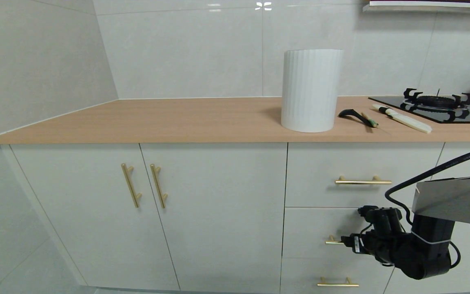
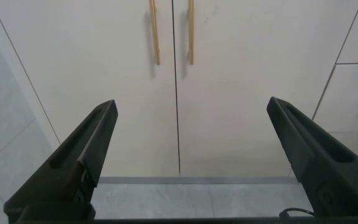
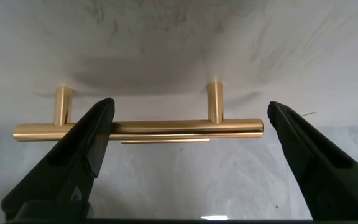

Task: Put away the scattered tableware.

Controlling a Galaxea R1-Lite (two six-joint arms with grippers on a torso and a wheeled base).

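Scattered tableware lies on the wooden counter (image 1: 178, 118): a black curved utensil (image 1: 353, 114), a thin green-tipped stick (image 1: 369, 119) and a long white utensil (image 1: 402, 118). They rest to the right of a tall white ribbed holder (image 1: 310, 90). My right gripper (image 1: 347, 241) is low at the drawer stack, level with the middle drawer's gold handle (image 1: 333, 241). Up close, that right gripper (image 3: 189, 112) is open, one finger across the handle bar (image 3: 138, 129) and the other beyond its end, without closing on it. My left gripper (image 2: 191, 106) is open with nothing in it, facing the cabinet doors.
A black gas hob (image 1: 439, 106) occupies the counter's right end. The top drawer handle (image 1: 362, 181) and bottom drawer handle (image 1: 338, 283) sit above and below my right gripper. Two vertical gold door handles (image 1: 143, 185) are on the double cabinet (image 2: 176, 81) to the left.
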